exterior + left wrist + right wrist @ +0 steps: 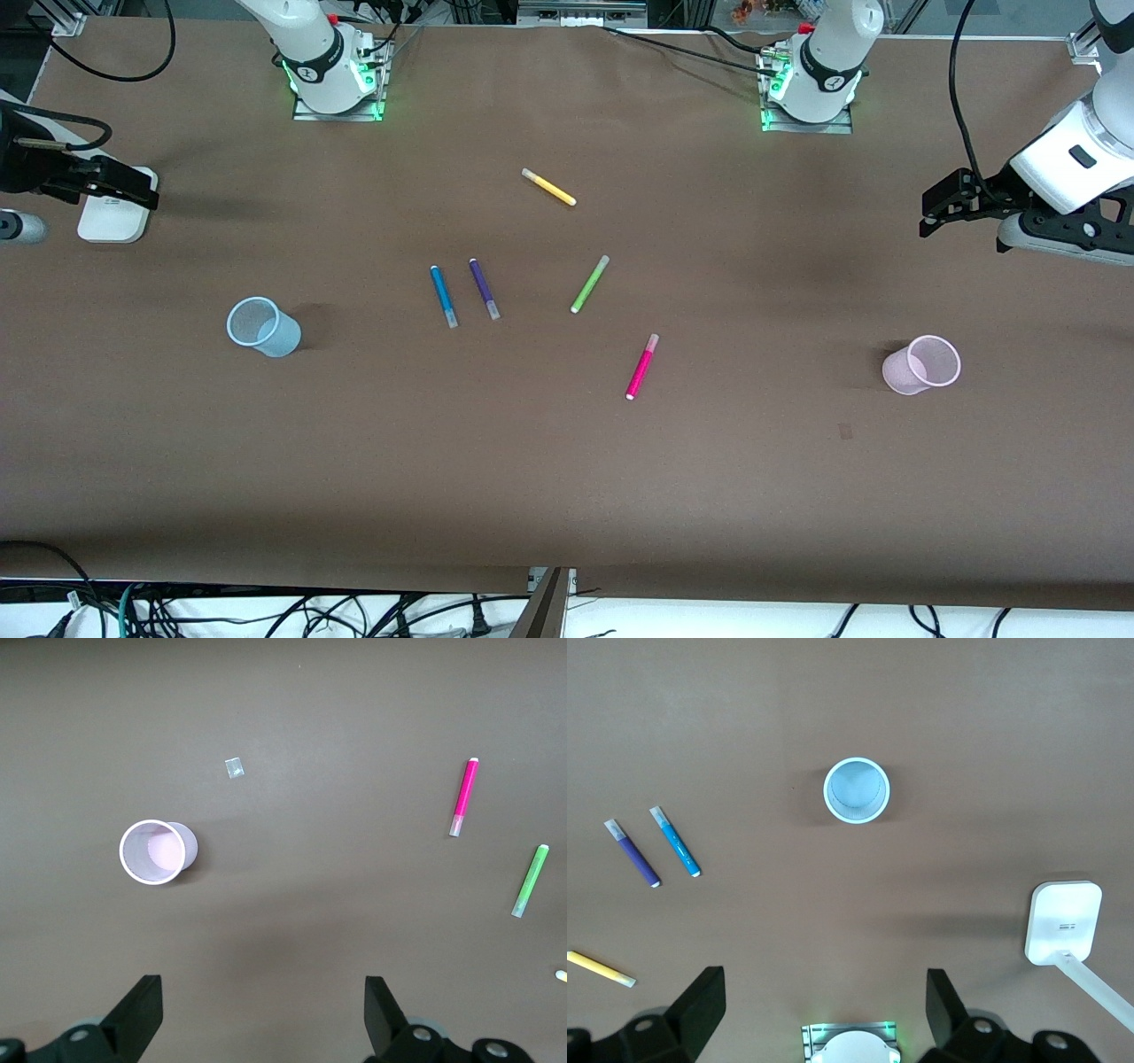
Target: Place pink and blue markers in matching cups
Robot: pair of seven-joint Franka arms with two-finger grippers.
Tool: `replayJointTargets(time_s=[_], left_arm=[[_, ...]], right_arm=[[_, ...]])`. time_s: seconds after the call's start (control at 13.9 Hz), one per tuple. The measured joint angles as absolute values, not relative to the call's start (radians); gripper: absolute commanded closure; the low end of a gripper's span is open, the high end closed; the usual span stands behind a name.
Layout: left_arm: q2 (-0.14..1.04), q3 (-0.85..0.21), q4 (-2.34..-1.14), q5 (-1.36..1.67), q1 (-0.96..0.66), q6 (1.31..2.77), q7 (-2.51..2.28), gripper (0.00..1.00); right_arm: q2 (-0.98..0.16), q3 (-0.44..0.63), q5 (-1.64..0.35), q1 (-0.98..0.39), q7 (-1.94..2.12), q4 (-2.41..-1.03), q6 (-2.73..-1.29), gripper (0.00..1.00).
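The pink marker (642, 367) (463, 797) lies flat mid-table. The blue marker (444, 296) (676, 842) lies flat beside a dark purple pen, toward the right arm's end. The pale blue cup (263, 327) (856, 790) stands upright toward the right arm's end. The pale pink cup (922, 364) (157, 851) stands upright toward the left arm's end. My left gripper (935, 208) (263, 992) hangs open and empty at the left arm's end of the table. My right gripper (133, 188) (824, 988) hangs open and empty at the right arm's end, over a white device.
A dark purple pen (484, 288), a lime-green pen (590, 283) and a yellow pen (548, 187) lie among the markers. A white device (111, 217) with a cable sits under the right gripper. A small clear scrap (234, 767) lies near the pink cup.
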State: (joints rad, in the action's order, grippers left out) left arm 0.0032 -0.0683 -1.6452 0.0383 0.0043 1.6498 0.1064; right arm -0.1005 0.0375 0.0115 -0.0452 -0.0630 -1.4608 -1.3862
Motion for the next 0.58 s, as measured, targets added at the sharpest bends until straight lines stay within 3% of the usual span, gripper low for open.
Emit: replayJointTargets(time_s=[0.36,0.58], left_arm=[[0.018,-0.081,-1.648,0.057,-0.004,1.652,0.131,0.0],[0.114,-0.159,-1.672,0.075,-0.014,1.749,0.13,0.0]], right_arm=[[-0.221,0.026,0.003,-0.098,-0.064,-1.469,-1.438,0.0],[-0.349,0.022,-0.016,-0.172,-0.065,-1.473,-1.493,0.0]])
